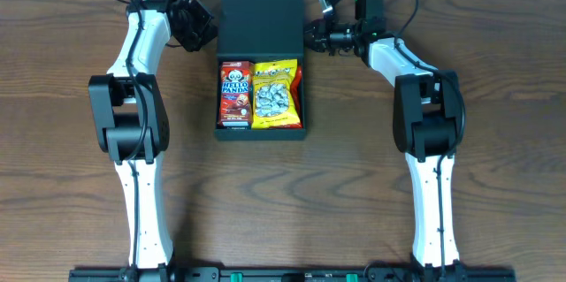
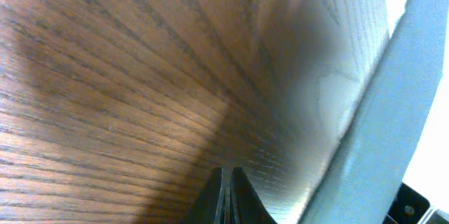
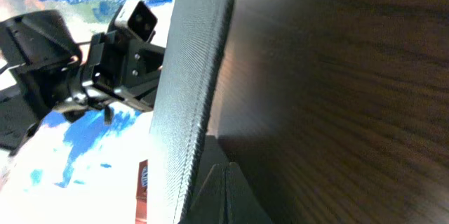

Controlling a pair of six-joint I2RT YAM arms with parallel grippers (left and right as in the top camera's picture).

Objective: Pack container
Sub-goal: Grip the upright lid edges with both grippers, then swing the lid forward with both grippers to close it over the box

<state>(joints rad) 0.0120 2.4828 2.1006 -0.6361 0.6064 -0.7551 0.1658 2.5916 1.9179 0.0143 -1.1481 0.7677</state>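
Your matte black square cardboard box (image 1: 261, 134) sits mid-bench toward the far edge of the brown wooden bench (image 1: 354, 185), with its flap lid (image 1: 261, 3) open on the far side. Inside you've got a red Hello Panda packet (image 1: 234, 95) on the left and a yellow snack packet (image 1: 276, 96) touching its right side. Left gripper (image 2: 226, 175): jaws closed, empty, just left of the lid. Right gripper (image 3: 226, 168): jaws closed, empty, just right of the lid.
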